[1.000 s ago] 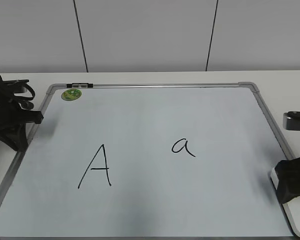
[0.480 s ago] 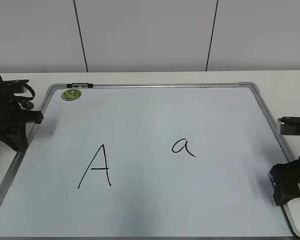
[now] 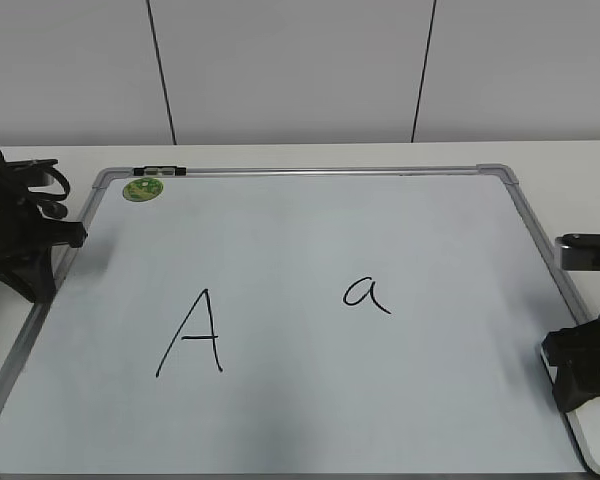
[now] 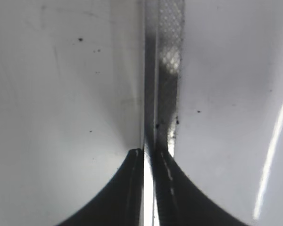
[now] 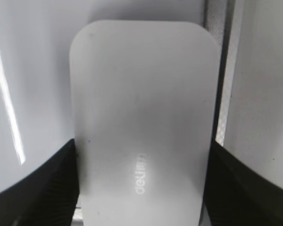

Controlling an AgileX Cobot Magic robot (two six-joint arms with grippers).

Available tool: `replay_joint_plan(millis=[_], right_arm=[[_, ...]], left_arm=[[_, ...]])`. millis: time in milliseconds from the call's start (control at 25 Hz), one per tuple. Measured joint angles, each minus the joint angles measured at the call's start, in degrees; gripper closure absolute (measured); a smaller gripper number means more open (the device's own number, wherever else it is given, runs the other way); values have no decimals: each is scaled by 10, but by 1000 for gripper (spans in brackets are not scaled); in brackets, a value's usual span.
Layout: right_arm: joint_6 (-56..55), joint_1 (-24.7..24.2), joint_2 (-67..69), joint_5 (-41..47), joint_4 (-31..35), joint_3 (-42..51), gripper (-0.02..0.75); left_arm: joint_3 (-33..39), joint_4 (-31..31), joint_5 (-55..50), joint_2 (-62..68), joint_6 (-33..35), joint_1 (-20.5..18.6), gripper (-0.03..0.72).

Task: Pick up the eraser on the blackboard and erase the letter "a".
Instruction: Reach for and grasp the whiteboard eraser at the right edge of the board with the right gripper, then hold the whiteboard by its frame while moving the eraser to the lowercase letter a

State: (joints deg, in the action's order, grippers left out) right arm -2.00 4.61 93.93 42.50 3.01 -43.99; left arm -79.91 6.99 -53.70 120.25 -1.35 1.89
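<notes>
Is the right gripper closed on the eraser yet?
Cannot tell: the right gripper straddles the eraser, fingers at both sides, but firm contact isn't discernible.

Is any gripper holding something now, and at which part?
The right gripper has its fingers at the eraser's two long sides, apparently gripping it. The left gripper is shut on the whiteboard's left frame edge.

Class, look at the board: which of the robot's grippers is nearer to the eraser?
Right. The right gripper straddles the eraser, a finger on each side, at the whiteboard's lower right corner. The left gripper sits at the opposite, left edge.
</notes>
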Motion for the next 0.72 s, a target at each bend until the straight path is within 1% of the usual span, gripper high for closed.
replay_joint_plan(millis=[280, 360, 560, 720], right_arm=[[0, 0, 0, 1, 3, -1, 211], [-1, 0, 2, 16, 13, -8, 211], [-1, 2, 3, 97, 24, -87, 212], [-1, 26, 23, 152, 24, -168, 212]], left_arm=[[0, 1, 0, 0, 0, 0, 617], [0, 3, 0, 0, 0, 0, 615], [0, 5, 0, 0, 0, 0, 608], [0, 5, 0, 0, 0, 0, 604]])
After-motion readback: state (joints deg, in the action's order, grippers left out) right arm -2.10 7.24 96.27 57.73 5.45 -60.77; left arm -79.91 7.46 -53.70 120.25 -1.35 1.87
